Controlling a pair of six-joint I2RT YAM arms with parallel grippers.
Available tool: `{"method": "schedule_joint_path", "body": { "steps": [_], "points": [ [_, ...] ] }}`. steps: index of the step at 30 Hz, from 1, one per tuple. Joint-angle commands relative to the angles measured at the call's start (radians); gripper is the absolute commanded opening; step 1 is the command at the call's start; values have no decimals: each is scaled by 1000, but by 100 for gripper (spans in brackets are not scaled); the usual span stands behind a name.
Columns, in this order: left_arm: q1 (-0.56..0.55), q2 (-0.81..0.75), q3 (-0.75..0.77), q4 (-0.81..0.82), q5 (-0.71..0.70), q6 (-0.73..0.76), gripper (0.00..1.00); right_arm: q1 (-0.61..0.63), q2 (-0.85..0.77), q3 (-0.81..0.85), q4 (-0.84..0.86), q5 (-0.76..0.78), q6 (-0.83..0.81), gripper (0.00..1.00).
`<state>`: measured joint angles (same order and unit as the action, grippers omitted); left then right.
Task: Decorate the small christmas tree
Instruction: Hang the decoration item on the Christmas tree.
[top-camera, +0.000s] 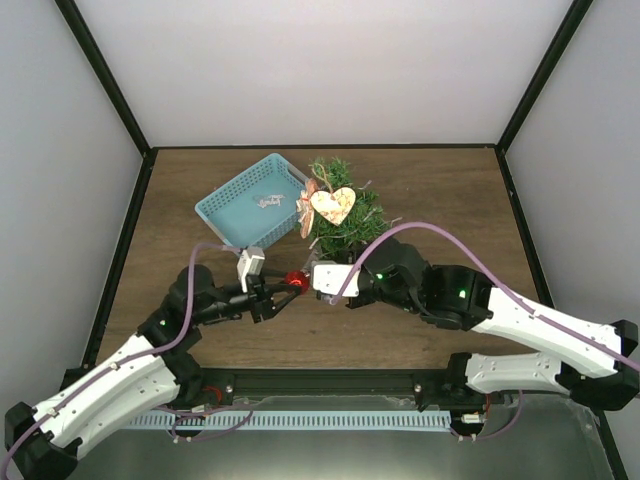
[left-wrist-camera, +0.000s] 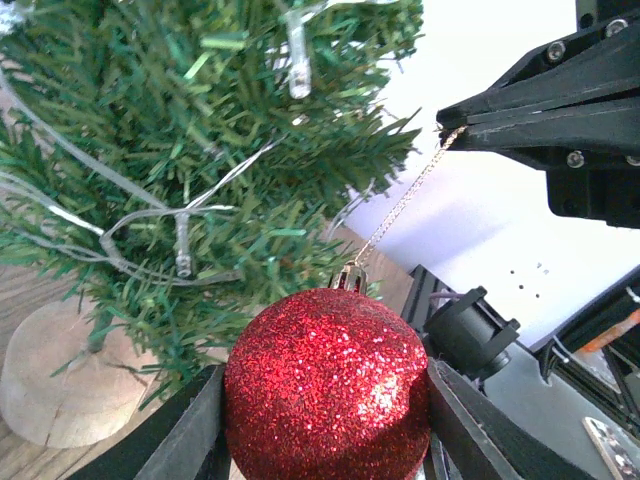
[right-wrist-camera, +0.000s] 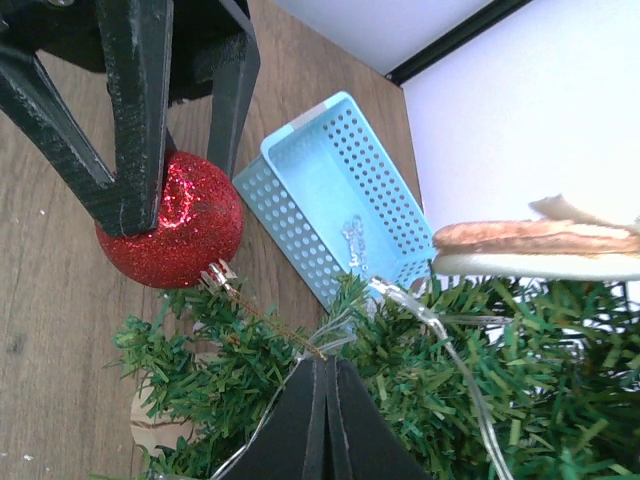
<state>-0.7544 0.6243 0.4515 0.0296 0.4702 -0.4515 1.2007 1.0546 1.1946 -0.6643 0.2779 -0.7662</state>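
Note:
The small christmas tree (top-camera: 342, 210) stands mid-table beside the basket, with a light string, a heart ornament (top-camera: 333, 205) and a brownish ornament on it. It also shows in the left wrist view (left-wrist-camera: 200, 150) and the right wrist view (right-wrist-camera: 420, 380). My left gripper (top-camera: 290, 284) is shut on a red glitter ball (left-wrist-camera: 327, 385), also seen in the right wrist view (right-wrist-camera: 172, 222), just in front of the tree. My right gripper (right-wrist-camera: 325, 362) is shut on the ball's gold hanging thread (left-wrist-camera: 400, 205), which runs taut from the ball's cap to its tips.
A light-blue plastic basket (top-camera: 250, 200) sits left of the tree with a small silvery item inside; it also shows in the right wrist view (right-wrist-camera: 340, 190). The tree's round wooden base (left-wrist-camera: 50, 370) rests on the table. Black frame posts border the table.

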Motion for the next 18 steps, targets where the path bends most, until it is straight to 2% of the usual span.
{"method": "schedule_joint_path", "body": {
  "steps": [1,5,18],
  "points": [
    [-5,-28,25,44,42,-16,38,-4,-25,52,2,-60,15,1],
    [-4,-33,17,47,44,13,38,-4,-24,24,5,-78,-13,1],
    [-4,-7,43,-7,-8,52,38,-4,54,58,-30,5,-46,1]
  ]
}}
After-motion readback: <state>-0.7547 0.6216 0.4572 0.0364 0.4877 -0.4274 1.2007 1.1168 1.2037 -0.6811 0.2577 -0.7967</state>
